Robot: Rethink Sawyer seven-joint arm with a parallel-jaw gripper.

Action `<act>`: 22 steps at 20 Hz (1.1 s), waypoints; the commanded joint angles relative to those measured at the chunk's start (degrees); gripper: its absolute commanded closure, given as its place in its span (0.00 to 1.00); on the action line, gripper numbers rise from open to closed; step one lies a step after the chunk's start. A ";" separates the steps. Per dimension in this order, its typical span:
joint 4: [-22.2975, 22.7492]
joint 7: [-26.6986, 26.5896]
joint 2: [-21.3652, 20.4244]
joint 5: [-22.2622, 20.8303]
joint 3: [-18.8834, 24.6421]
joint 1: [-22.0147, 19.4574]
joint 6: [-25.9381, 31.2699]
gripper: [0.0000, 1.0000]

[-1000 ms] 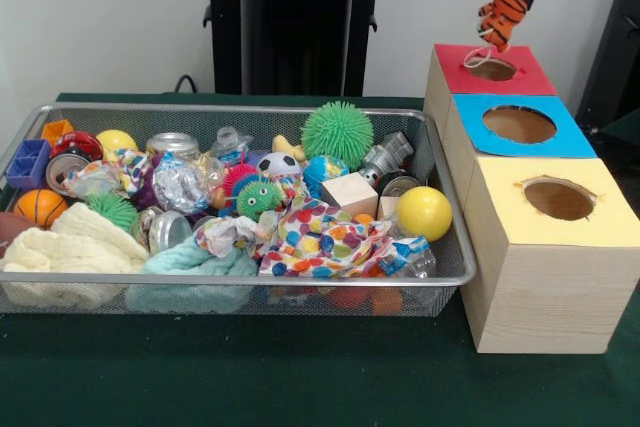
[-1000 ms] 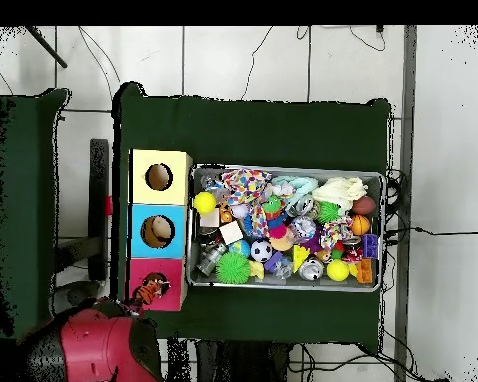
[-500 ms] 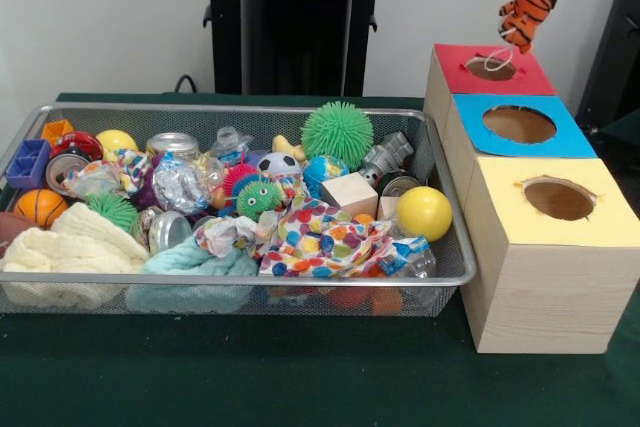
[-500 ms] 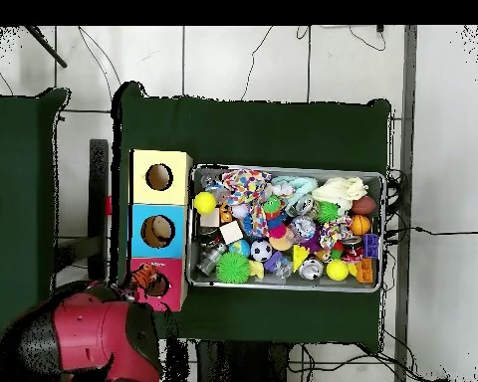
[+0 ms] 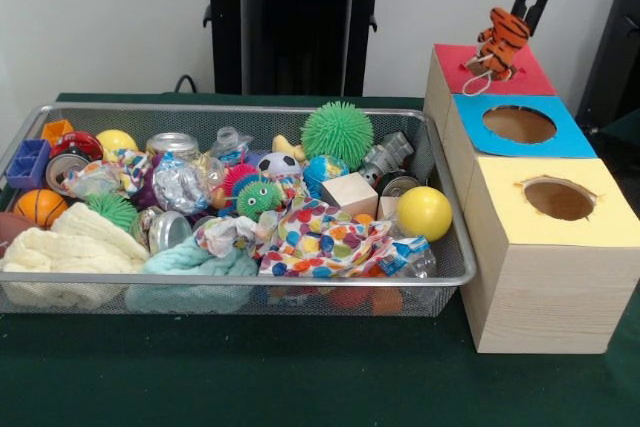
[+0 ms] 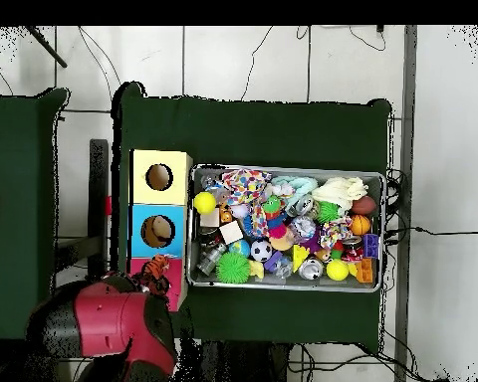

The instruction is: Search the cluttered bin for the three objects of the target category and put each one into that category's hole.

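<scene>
My gripper (image 5: 522, 15) is shut on the orange plush tiger with black stripes (image 5: 499, 39). It hangs just above the red-topped wooden box (image 5: 522, 74) at the far right, and its body hides most of the box's round hole. In the overhead view the tiger (image 6: 158, 269) sits over the red box (image 6: 171, 290), with my red arm (image 6: 104, 323) beside it. The wire mesh bin (image 5: 240, 109) is full of clutter. I cannot make out any other plush animal in it.
The blue-topped box (image 5: 565, 137) and the yellow-topped box (image 5: 600, 222) stand in a row in front of the red one. The bin holds a green spiky ball (image 5: 337, 133), a yellow ball (image 5: 424, 212), a spotted cloth (image 5: 320, 239), cans and a wooden cube (image 5: 349, 193).
The gripper, still holding the tiger, swung right, then came back left, slightly lower over the red box. The bin's contents have not moved.
</scene>
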 commanded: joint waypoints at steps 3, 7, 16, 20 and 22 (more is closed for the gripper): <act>3.42 9.73 3.02 0.91 4.47 -2.30 -3.92 1.00; 4.14 11.32 2.47 1.74 4.10 -0.75 -2.90 1.00; 7.37 15.17 0.66 4.31 3.27 3.40 -1.72 1.00; 8.15 15.33 0.68 5.52 2.98 4.39 -1.81 1.00; 8.28 14.46 1.23 5.83 3.19 3.79 -2.58 1.00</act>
